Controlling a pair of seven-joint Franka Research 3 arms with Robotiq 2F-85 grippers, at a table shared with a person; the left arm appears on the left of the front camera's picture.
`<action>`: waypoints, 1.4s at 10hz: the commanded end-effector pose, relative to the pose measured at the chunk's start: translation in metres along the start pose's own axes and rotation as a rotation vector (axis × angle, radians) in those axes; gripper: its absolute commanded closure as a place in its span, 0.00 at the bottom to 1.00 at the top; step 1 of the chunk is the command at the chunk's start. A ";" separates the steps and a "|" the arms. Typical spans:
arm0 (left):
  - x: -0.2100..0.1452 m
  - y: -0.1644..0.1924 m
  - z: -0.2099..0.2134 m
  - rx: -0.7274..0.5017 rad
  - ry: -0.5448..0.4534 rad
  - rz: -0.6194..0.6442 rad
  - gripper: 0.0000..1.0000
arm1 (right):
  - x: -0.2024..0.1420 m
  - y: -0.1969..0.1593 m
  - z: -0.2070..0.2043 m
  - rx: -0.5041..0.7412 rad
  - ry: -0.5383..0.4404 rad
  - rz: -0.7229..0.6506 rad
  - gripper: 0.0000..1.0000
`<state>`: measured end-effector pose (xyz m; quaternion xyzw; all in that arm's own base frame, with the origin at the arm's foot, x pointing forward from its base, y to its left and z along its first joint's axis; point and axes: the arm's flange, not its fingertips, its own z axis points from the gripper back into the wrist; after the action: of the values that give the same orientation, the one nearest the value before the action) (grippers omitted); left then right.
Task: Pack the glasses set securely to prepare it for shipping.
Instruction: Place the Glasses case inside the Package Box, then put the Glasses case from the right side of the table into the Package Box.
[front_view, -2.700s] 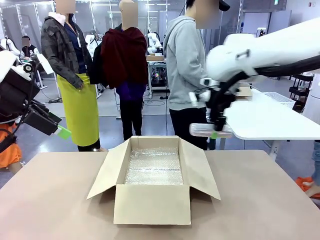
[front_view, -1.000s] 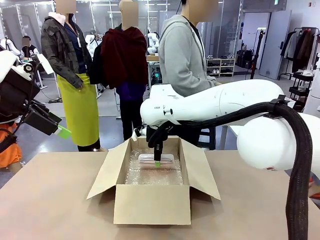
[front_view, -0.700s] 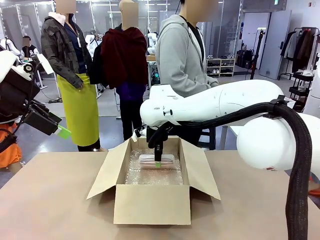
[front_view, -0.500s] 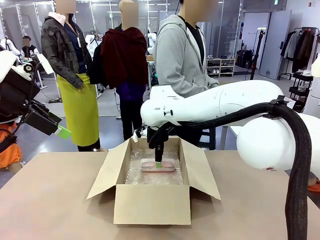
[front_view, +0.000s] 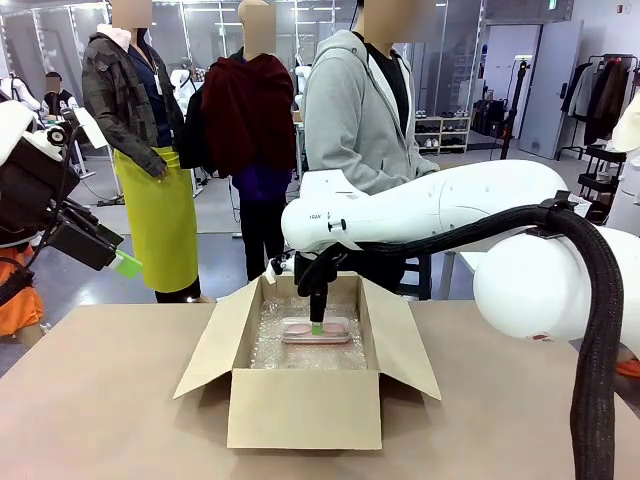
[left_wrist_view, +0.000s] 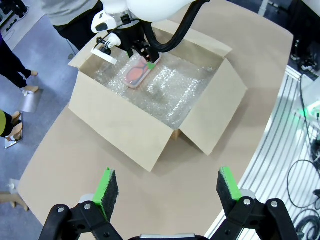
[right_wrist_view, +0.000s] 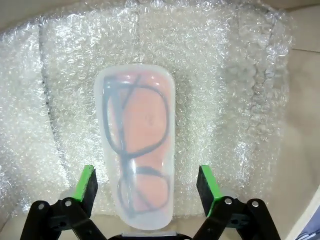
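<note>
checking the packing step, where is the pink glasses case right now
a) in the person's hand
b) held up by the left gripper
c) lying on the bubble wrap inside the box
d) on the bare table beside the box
c: the pink glasses case lies flat on the bubble wrap lining the cardboard box, with the right gripper over it, jaws open.

pink case (right_wrist_view: 134, 145): smooth frosted translucent plastic, soft sheen. bubble wrap (right_wrist_view: 225, 75): clear plastic, bumpy, glinting. box (front_view: 305, 405): matt brown cardboard, raw cut edges. desk (front_view: 100, 400): matt tan, smooth. right arm shell (front_view: 450, 200): glossy white plastic. hose (front_view: 600, 330): ribbed black, matt.
</note>
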<state>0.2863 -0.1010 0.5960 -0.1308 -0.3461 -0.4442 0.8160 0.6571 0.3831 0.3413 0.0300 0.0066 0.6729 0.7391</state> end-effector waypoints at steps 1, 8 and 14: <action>0.000 0.000 0.001 -0.001 -0.006 -0.004 0.00 | 0.001 0.001 0.000 0.001 0.000 0.001 0.00; 0.000 0.000 0.001 -0.001 -0.006 -0.004 0.00 | 0.001 0.001 0.000 0.001 0.000 0.001 0.00; 0.000 0.000 0.001 -0.001 -0.006 -0.004 0.00 | -0.022 0.017 0.057 -0.109 -0.009 -0.037 0.00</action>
<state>0.2863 -0.1009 0.5960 -0.1307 -0.3461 -0.4441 0.8160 0.6613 0.3755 0.3762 0.0173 -0.0221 0.6684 0.7433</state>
